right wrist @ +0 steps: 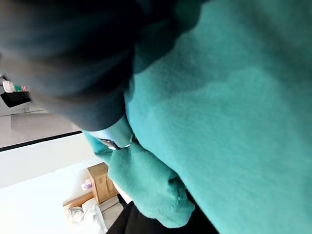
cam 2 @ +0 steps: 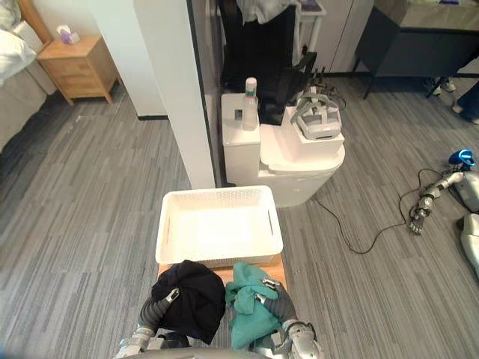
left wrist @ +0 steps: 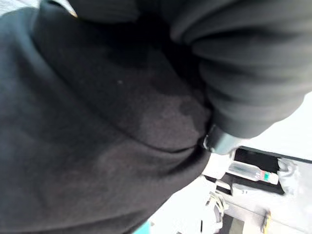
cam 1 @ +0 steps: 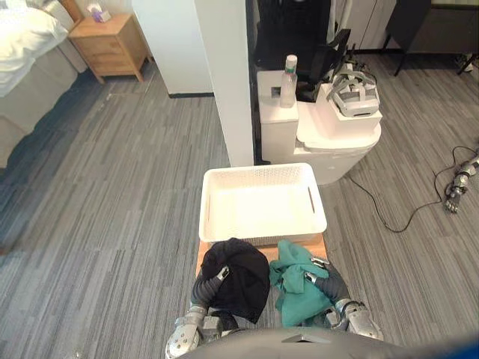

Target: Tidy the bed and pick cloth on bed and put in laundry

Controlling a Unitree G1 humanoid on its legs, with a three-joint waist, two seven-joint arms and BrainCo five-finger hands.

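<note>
Basket [cam 1: 258, 170] in eye views, black cloth [left wrist: 97, 146], green cloth [right wrist: 234, 97] at wrists

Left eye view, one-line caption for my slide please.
Black cloth draped over the left hand, green cloth over the right hand, both held before an empty white basket.

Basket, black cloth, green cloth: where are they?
Basket [cam 1: 262, 206]: left eye view, its bare bottom.
Black cloth [cam 1: 243, 283]: left eye view, its middle.
Green cloth [cam 1: 290, 293]: left eye view, its middle.
</note>
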